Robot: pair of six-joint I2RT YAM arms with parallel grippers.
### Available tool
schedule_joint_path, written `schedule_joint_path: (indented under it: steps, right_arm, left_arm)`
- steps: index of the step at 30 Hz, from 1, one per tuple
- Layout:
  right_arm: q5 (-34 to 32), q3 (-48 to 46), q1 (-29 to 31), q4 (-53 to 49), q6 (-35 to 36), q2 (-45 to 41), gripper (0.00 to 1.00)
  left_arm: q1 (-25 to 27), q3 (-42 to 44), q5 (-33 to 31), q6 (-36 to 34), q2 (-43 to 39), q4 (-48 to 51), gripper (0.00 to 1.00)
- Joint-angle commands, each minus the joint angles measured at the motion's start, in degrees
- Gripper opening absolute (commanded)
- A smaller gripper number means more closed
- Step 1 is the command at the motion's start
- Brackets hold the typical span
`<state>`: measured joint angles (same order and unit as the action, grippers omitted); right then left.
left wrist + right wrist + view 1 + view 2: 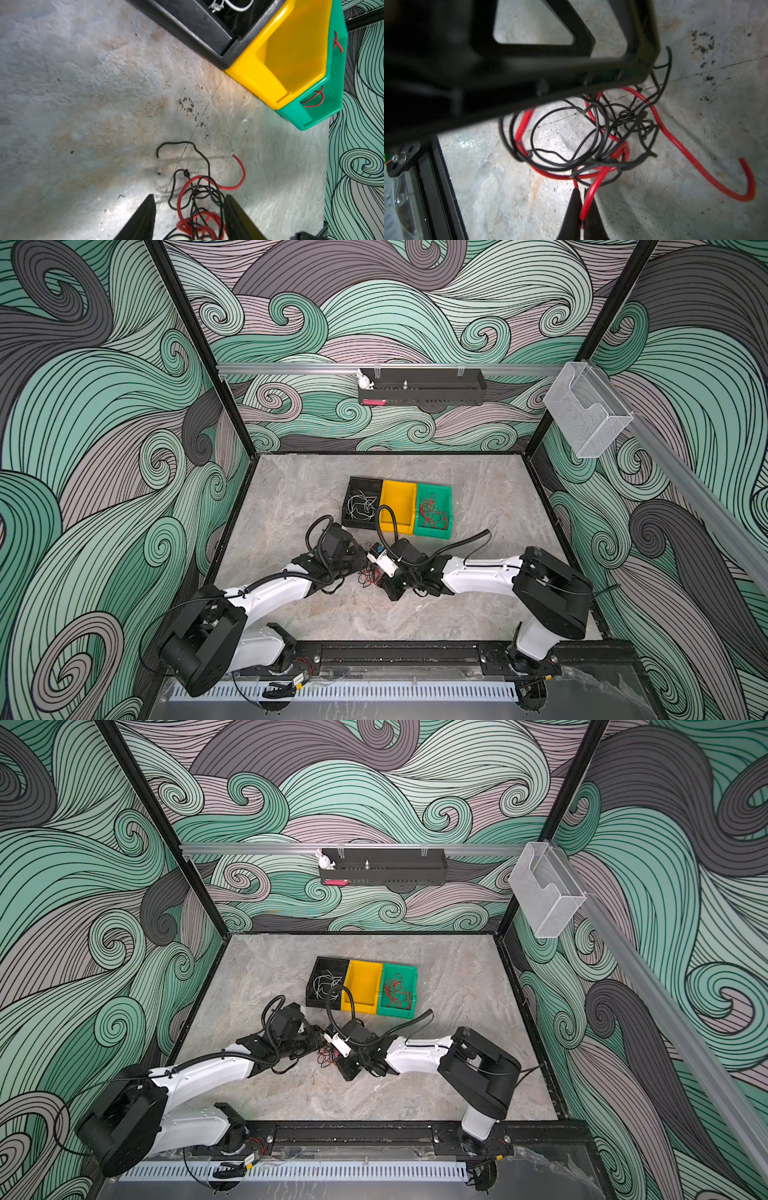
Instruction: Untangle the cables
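A tangle of red and black cables (368,577) (327,1057) lies on the table between my two grippers. In the left wrist view my left gripper (189,200) is open, its jaws standing on either side of the tangle (196,191) without pinching it. In the right wrist view my right gripper (581,192) is shut on a red cable (593,187) at the tangle's near edge. The blurred black frame of the left gripper (571,72) hangs over the knot and hides its far part. One thick red end (695,160) curls loose across the table.
Three bins stand in a row behind the grippers. The black bin (353,485) holds white cables (360,506). The yellow bin (398,506) holds nothing. The green bin (440,491) holds red cables (433,514). A black rail (395,651) runs along the table's front.
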<state>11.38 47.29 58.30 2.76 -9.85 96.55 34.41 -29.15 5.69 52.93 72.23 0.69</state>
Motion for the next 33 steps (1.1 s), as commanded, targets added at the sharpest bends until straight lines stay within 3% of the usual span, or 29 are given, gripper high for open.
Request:
schedule_joint_path:
  steps: [1,14,19,33]
  right_arm:
    - [-0.90,0.24,0.24,-0.25,1.98,-1.35,0.02]
    - [0.44,0.39,1.19,-0.91,2.55,-1.26,0.03]
    - [0.42,-0.06,1.22,-1.64,2.31,-1.84,0.03]
    - [-0.19,-4.29,1.26,-2.37,-0.44,-5.30,0.02]
  left_arm:
    - [-0.49,-1.69,3.04,-0.37,1.09,-0.45,0.53]
    - [-0.49,-0.43,4.37,0.91,3.23,-3.20,0.19]
    - [-0.64,-0.32,2.33,0.99,1.95,-1.58,0.00]
    - [-3.03,3.91,-1.95,2.13,-8.15,3.38,0.02]
